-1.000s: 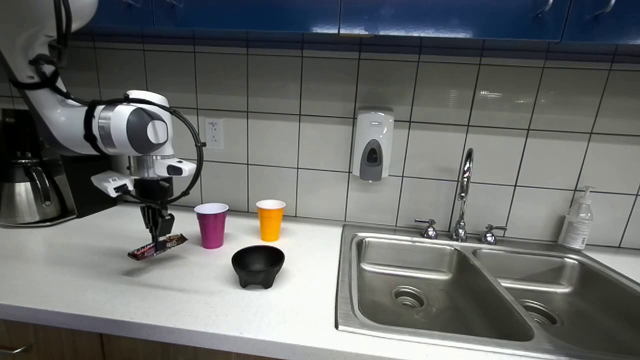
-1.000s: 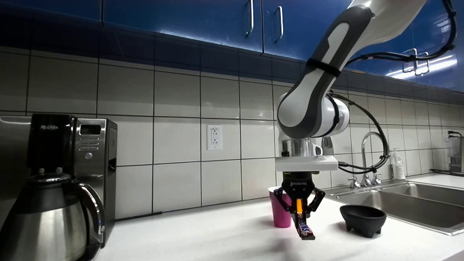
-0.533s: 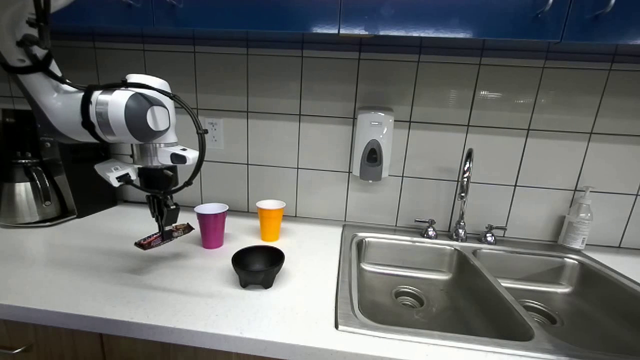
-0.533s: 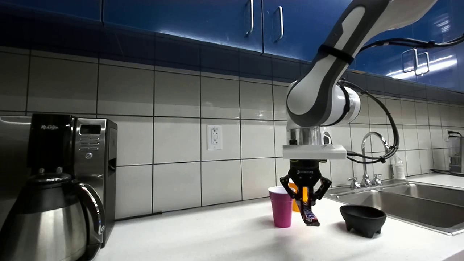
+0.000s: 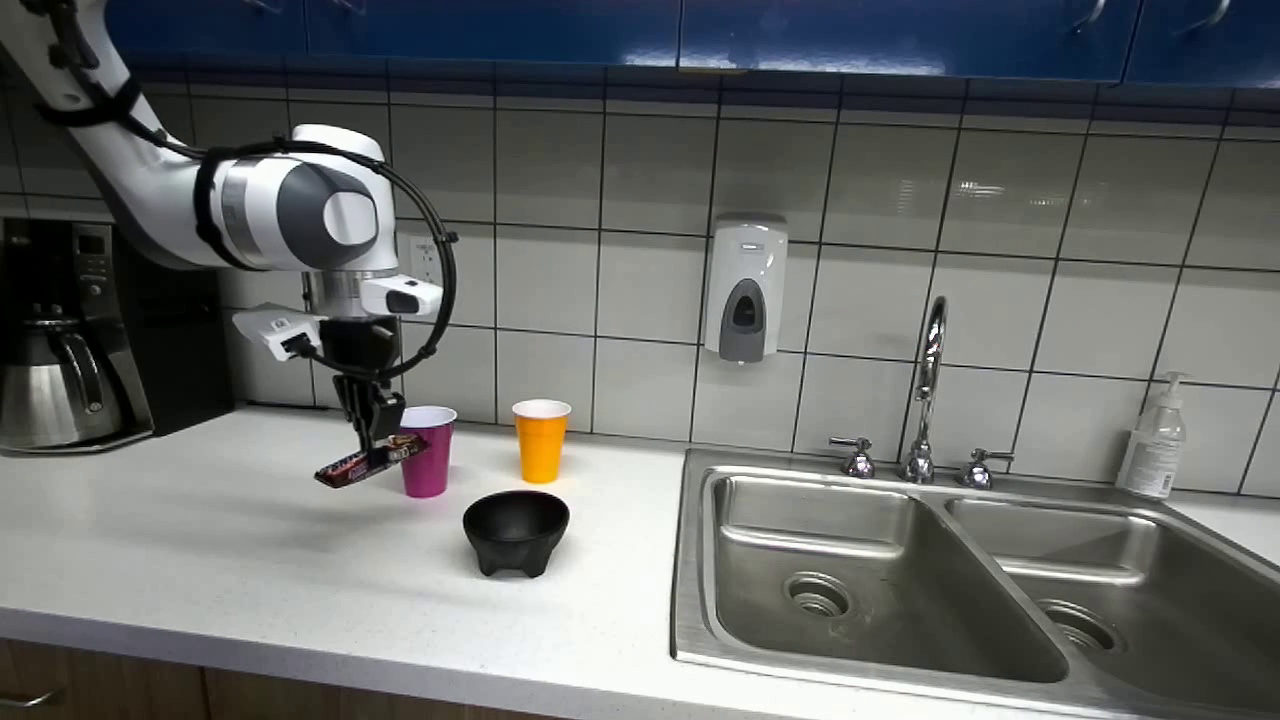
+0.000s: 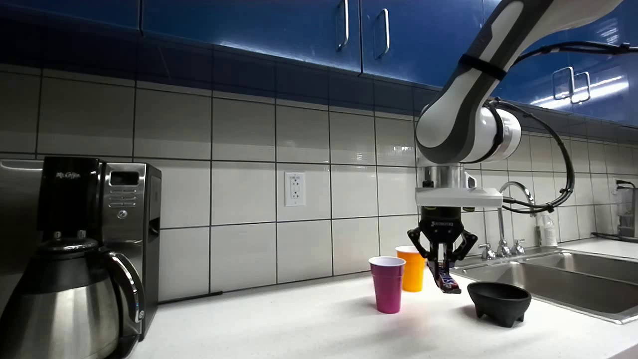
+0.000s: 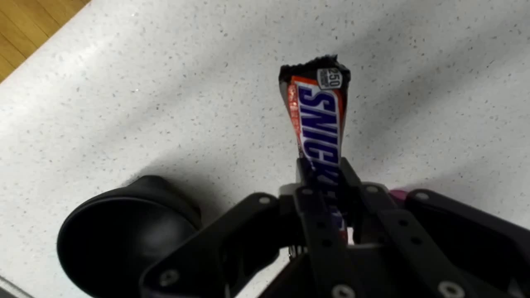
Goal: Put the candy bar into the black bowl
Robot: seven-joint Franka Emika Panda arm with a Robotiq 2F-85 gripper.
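The candy bar, in a dark Snickers wrapper, is held across my gripper's fingers above the counter. It shows in both exterior views and, from above, in the wrist view. My gripper is shut on it near its middle. The fingers hide that part, and one end is partly hidden in the wrist view. The black bowl stands upright on short feet, right of and lower than the bar in both exterior views. In the wrist view the bowl is lower left and looks empty.
A pink cup stands behind the bar in an exterior view, partly covered by it. An orange cup stands near the tiled wall. A metal sink is right of the bowl. A coffee maker stands at the left.
My gripper has moved right and up in both exterior views, carrying the candy bar nearer to the black bowl. The bar has come in front of the pink cup in an exterior view.
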